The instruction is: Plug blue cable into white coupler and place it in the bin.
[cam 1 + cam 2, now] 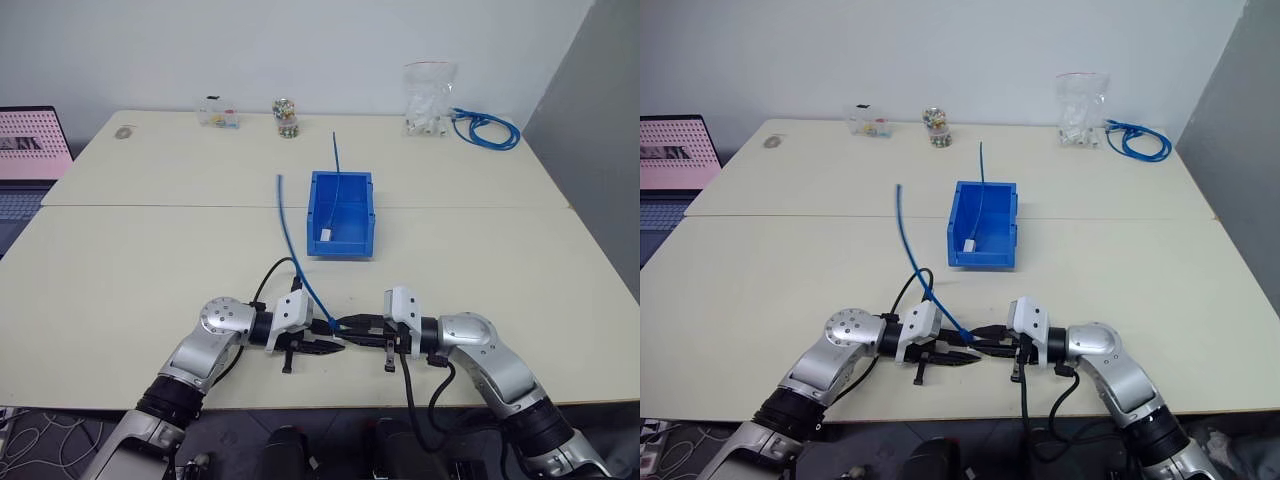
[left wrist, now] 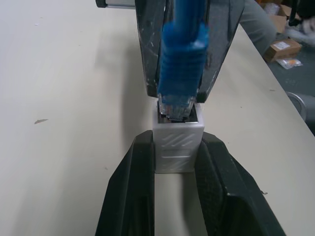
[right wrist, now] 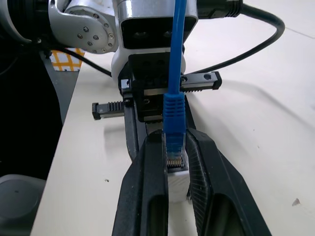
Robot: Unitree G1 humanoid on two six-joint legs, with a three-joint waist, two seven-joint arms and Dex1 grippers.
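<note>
The white coupler is pinched between the fingers of my left gripper, which is shut on it, socket facing up. My right gripper is shut on the blue boot of the blue cable's plug. The plug's clear tip is just at the mouth of the coupler's socket, not yet plugged in. From there the blue cable rises and curves away over the table. Both grippers meet tip to tip just above the table's near edge. The blue bin stands open a short way beyond them, at the table's middle.
Inside the bin lies another thin blue cable with a white piece. Along the far edge are a coiled blue cable bundle, a clear bag of white pieces, a small jar and a small packet. A laptop sits at far left.
</note>
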